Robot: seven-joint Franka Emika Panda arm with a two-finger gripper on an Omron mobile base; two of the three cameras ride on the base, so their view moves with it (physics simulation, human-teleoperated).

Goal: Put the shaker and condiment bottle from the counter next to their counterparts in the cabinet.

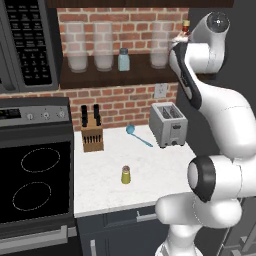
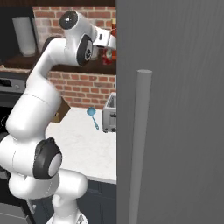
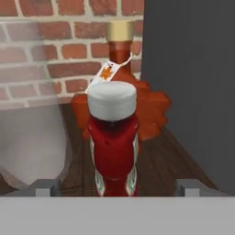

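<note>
Red condiment bottle (image 3: 113, 147) stands upright on the cabinet (image 3: 160, 165) shelf, just before the orange flask (image 3: 149, 108), between the gripper (image 3: 114, 186) fingers, spread wide apart. Yellow-green shaker (image 1: 126, 175) sits on the counter (image 1: 150, 170).

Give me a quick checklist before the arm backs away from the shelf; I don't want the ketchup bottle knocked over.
1. Gripper open, fingers standing apart from the condiment bottle: ok.
2. Bottle upright on the cabinet: ok.
3. Bottle next to the orange-red flask: ok, directly in front of it.
4. Bottle's base fully seated: cannot tell, hidden.
5. Shaker moved beside the pale blue shaker: not ok, it stands on the counter.
</note>
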